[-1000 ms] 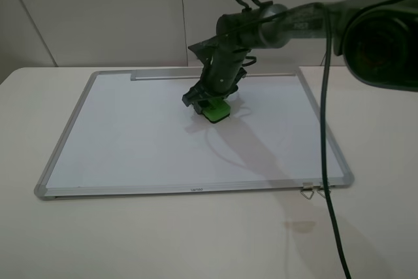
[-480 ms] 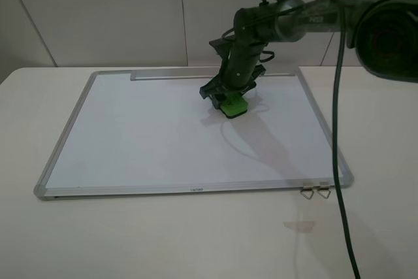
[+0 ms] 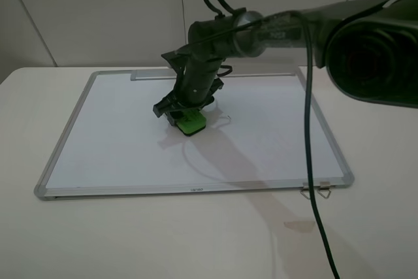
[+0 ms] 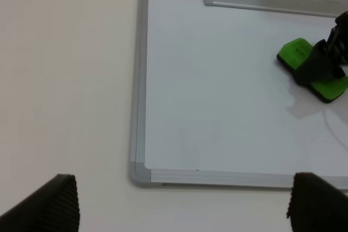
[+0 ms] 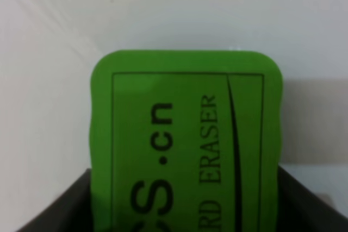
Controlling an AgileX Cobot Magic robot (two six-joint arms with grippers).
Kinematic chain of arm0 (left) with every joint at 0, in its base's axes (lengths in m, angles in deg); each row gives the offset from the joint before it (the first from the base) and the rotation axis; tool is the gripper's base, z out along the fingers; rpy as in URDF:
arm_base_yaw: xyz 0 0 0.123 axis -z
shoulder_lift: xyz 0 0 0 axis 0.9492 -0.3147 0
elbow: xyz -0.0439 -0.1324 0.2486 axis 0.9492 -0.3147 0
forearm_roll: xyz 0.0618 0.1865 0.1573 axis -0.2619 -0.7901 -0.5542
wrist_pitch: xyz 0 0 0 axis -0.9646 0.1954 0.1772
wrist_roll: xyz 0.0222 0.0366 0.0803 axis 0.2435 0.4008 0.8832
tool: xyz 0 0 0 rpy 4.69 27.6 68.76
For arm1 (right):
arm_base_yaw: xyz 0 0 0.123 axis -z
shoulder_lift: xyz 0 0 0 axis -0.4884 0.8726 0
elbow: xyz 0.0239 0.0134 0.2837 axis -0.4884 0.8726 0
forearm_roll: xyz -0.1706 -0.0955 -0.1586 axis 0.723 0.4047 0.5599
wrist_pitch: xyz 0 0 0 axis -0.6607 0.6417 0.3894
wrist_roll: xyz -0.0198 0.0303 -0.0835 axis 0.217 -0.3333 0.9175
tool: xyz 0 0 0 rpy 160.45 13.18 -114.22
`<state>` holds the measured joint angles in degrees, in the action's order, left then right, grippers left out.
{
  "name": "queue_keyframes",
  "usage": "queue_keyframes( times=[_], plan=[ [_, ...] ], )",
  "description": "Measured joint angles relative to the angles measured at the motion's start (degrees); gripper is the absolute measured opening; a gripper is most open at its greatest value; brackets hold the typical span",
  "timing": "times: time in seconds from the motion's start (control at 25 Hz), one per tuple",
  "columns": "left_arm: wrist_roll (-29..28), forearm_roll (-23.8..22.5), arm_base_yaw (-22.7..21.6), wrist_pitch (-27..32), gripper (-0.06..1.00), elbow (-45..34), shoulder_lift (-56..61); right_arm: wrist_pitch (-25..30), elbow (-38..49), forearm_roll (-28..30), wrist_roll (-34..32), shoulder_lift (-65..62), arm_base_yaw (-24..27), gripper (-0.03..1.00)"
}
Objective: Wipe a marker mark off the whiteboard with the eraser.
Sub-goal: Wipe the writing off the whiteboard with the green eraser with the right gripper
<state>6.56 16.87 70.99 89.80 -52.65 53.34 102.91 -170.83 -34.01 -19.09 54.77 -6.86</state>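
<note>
The whiteboard lies flat on the table, its silver frame all around. My right gripper reaches across the board's middle and is shut on the green eraser, which presses down on the white surface. The right wrist view is filled by the eraser with its black lettering, held between dark jaws. A faint thin stroke, perhaps the marker mark, sits just right of the eraser. My left gripper is open, hovering off the board's corner, and from there I see the eraser.
A metal tray strip runs along the board's far edge. Two metal clips hang at the near right corner. The right arm's black cable drapes down over the board's right side. Bare table surrounds the board.
The right gripper carried the eraser to the right across the board, then swept it back left and slightly nearer; it now sits left of both earlier spots.
</note>
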Motion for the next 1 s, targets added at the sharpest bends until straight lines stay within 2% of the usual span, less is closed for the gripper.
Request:
queue_keyframes(
  times=[0.24, 0.4, 0.76, 1.0],
  plan=[
    [0.0, 0.0, 0.0, 0.0, 0.78, 0.0, 0.0, -1.5, 0.0, 6.0, -0.3, 0.6, 1.5, 0.59],
    [0.0, 0.0, 0.0, 0.0, 0.78, 0.0, 0.0, -3.3, 0.0, 6.0, -0.6, 1.5, 4.4, 0.59],
    [0.0, 0.0, 0.0, 0.0, 0.78, 0.0, 0.0, -13.4, 5.6, 6.5, -2.3, 0.9, 8.6, 0.59],
    [0.0, 0.0, 0.0, 0.0, 0.78, 0.0, 0.0, -14.7, 6.8, 7.2, -3.0, 0.3, 9.1, 0.59]
  ],
)
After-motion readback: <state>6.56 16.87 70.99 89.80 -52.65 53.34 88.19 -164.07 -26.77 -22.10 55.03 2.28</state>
